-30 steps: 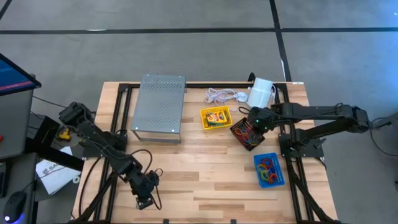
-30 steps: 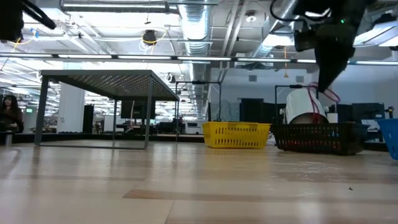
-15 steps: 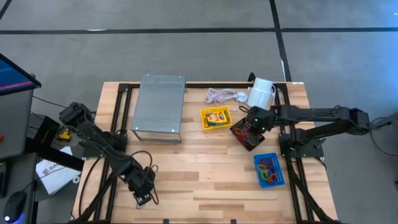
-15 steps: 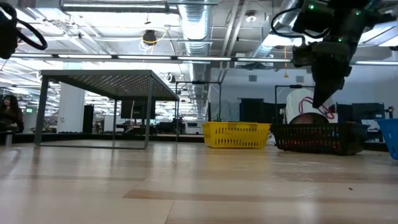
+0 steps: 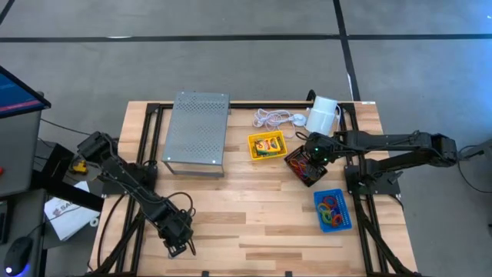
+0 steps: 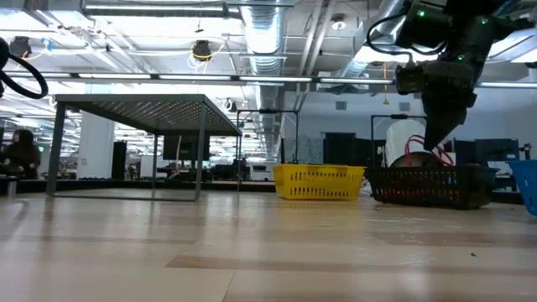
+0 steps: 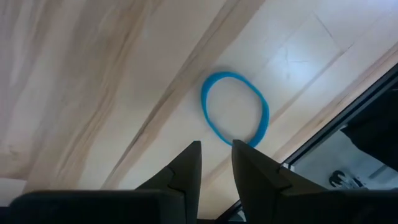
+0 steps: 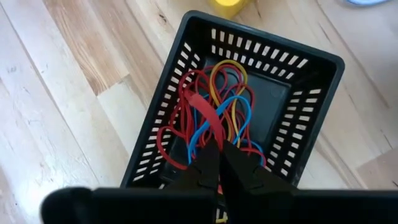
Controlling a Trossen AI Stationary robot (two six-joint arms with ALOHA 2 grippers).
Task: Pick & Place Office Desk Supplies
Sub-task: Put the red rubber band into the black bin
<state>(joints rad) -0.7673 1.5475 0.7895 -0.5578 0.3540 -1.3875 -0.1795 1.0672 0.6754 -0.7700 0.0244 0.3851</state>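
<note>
A blue rubber band (image 7: 235,112) lies flat on the wood close to the table's near left edge. My left gripper (image 7: 216,144) (image 5: 178,246) hovers just over its rim, open by a narrow gap with nothing between the fingers. My right gripper (image 8: 219,144) (image 5: 310,156) (image 6: 435,143) stands over the black mesh tray (image 8: 311,118) (image 5: 301,168), shut on a red rubber band (image 8: 202,112). Several red, blue and yellow bands (image 8: 233,118) lie in that tray. The yellow tray (image 5: 266,145) holds a crayon box. The blue tray (image 5: 332,209) holds more bands. My right gripper pinches the red rubber band (image 8: 210,129) between its two fingertips, coming steeply from above. The band hangs slack below the fingers (image 6: 436,156) into the black mesh tray, and its lower end lies among the bands there.
A grey perforated metal shelf (image 5: 197,132) stands at the far left of the table. A coiled white cord (image 5: 273,118) and a white cylinder (image 5: 323,114) lie at the far edge behind the trays. Bare wood stretches across the table's middle and near side (image 5: 254,223).
My right gripper has sunk toward the black mesh tray with the red band, which now hangs lower, at the tray's rim. My left gripper has come down toward the table and tipped more steeply downward.
</note>
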